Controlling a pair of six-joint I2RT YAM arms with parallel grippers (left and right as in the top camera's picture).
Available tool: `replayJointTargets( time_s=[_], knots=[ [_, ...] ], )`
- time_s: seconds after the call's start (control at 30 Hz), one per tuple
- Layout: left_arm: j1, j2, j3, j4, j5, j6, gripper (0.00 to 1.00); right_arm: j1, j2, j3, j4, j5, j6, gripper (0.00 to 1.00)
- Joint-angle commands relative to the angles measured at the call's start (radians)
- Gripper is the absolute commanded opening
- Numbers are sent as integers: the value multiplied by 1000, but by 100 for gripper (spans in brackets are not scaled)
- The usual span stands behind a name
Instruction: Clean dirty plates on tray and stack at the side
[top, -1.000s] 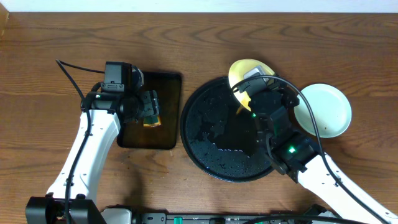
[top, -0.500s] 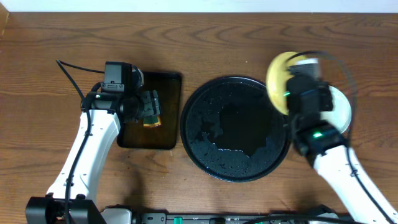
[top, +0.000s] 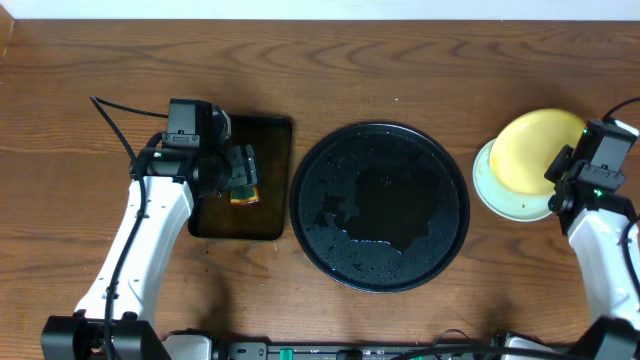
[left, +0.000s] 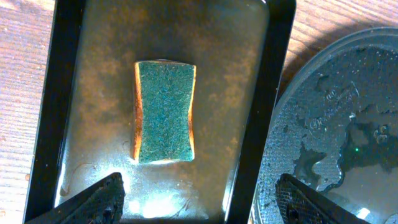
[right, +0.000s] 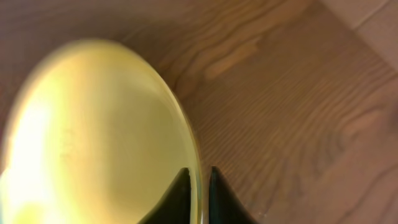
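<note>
Two fingers of the left gripper (left: 198, 186) hang spread apart over the sponge (left: 165, 112) in the small rectangular tray (left: 59, 124). Just right of it, the round black tray (top: 380, 205) glistens wet. Further right, the right gripper (right: 199, 186) is opening to let go of the rim of the yellow plate (top: 535, 150), which tilts over a mint plate (top: 497, 200) on the table (top: 300, 60).

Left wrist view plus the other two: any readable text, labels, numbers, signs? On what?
No legible text in any view.
Black round tray: faint marks under the water film, too blurred to read.
Sponge, rectangular tray, yellow plate: no print visible.
</note>
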Motion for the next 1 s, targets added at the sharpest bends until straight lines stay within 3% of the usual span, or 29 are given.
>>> replayJointTargets(
  time_s=[0.0,0.17,0.57,0.6,0.63,0.67,0.97],
  knots=[
    [-1,-5,19,-3,6,5,79,-14,25,11,19,-121,29,33],
    [0,-5,19,-30,5,6,79,-6,3,11,2,-304,-3,52],
    [0,-99,8,-230,-21,89,79,164,-233,11,-428,-372,-8,62],
    [0,-130,-4,-231,-30,89,79,171,-259,11,-479,-384,-5,74],
    [0,-163,-19,-230,-35,89,79,177,-283,10,-519,-396,-6,93],
    [0,-215,-42,-230,-40,89,79,184,-312,6,-561,-399,-5,99],
    [0,-774,-313,-118,-43,67,79,254,-719,-160,-523,-399,-12,99]
  ],
)
